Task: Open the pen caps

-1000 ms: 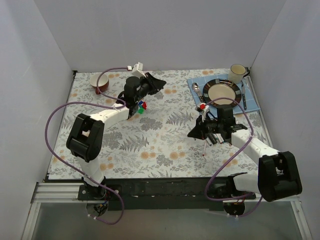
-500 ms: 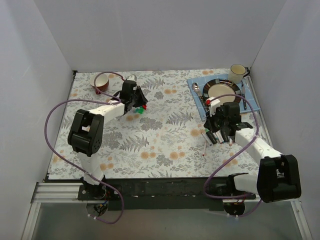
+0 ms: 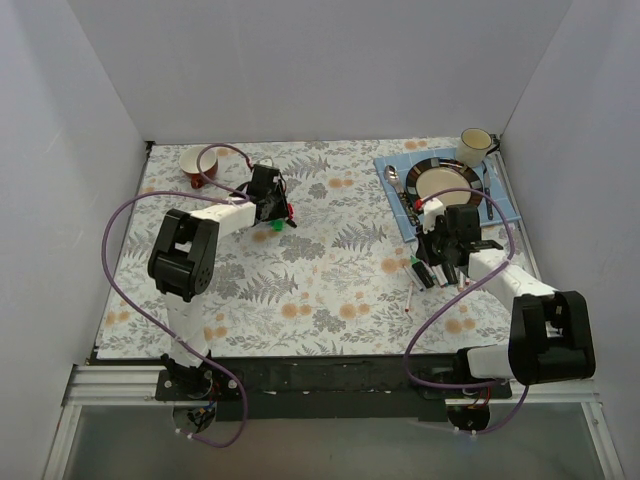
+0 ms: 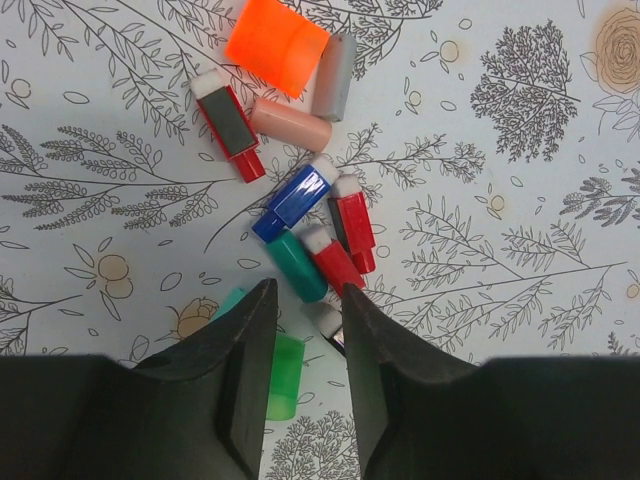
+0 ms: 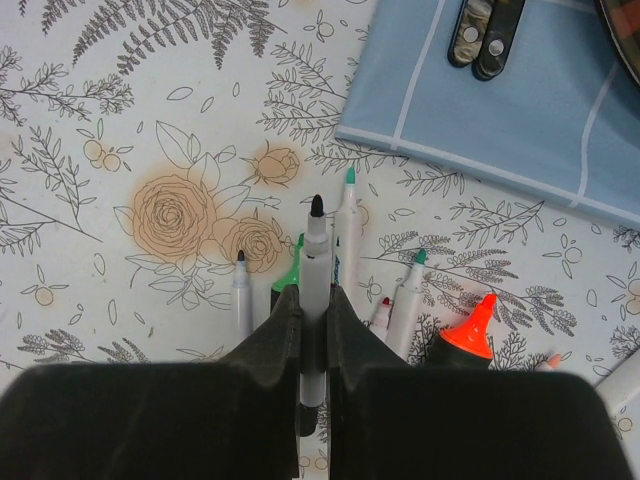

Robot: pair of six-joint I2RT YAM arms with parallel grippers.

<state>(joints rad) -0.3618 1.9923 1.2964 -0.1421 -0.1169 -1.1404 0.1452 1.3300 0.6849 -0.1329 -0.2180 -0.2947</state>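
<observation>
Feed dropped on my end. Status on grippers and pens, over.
Left gripper open above loose coloured plastic caps. Right gripper shut on white-barrelled black-tipped pen, cap off. Other uncapped pens lie below it; nothing blocking.

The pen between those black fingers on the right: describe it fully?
The pen is a slim marker with a pale, plastic-looking barrel and a bare black tip, its cap off. The right gripper is shut on its barrel, tip pointing away from the camera. Whether it touches the floral tablecloth or the other uncapped pens beside it cannot be told.
</observation>
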